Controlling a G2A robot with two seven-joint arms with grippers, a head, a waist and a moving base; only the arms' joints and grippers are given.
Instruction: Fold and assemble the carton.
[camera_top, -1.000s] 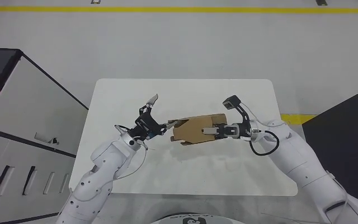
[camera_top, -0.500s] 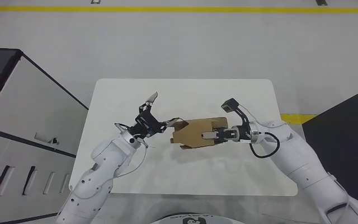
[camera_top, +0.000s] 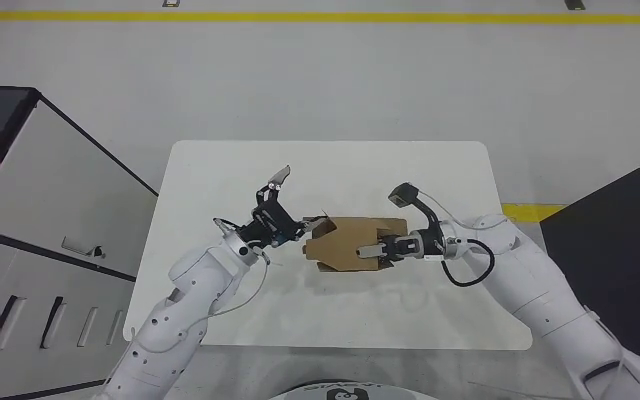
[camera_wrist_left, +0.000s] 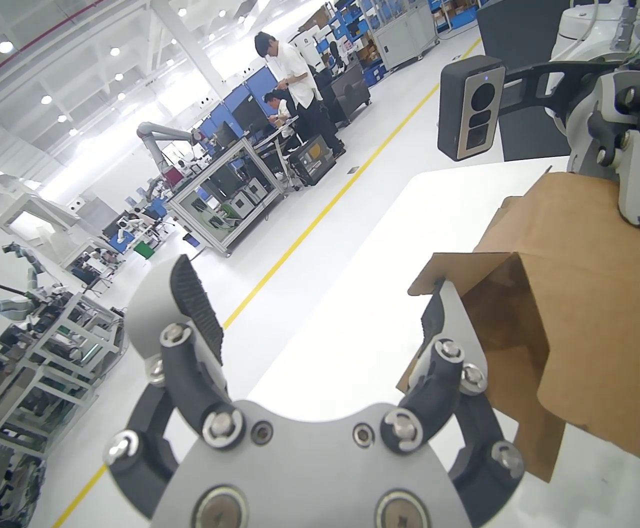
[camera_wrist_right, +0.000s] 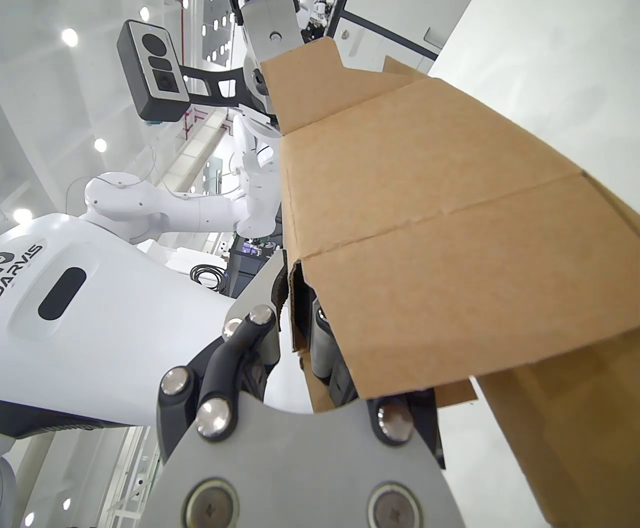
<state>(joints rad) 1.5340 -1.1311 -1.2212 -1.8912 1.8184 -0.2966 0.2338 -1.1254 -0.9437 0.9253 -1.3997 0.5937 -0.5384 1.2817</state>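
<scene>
A brown carton (camera_top: 350, 245) is held half-opened on its side above the centre of the white table (camera_top: 430, 170). It looks light and thin-walled: stiff across its panels, ready to hinge at the scored creases, and easily crushed. The right gripper (camera_top: 380, 248) is clamped on a wall at the carton's 3 o'clock end, a sound hold close to a crease. At 9 o'clock the left gripper (camera_top: 290, 205), jaws spread wide, has one fingertip (camera_wrist_left: 450, 320) against a loose flap (camera_wrist_left: 470, 272).

Bright ceiling lamps (camera_wrist_left: 116, 51) wash my wrist views; the white tabletop (camera_top: 420, 170) glares, with only a faint shadow, I think, under the carton (camera_top: 345, 243); straight lines bow near the edges.
</scene>
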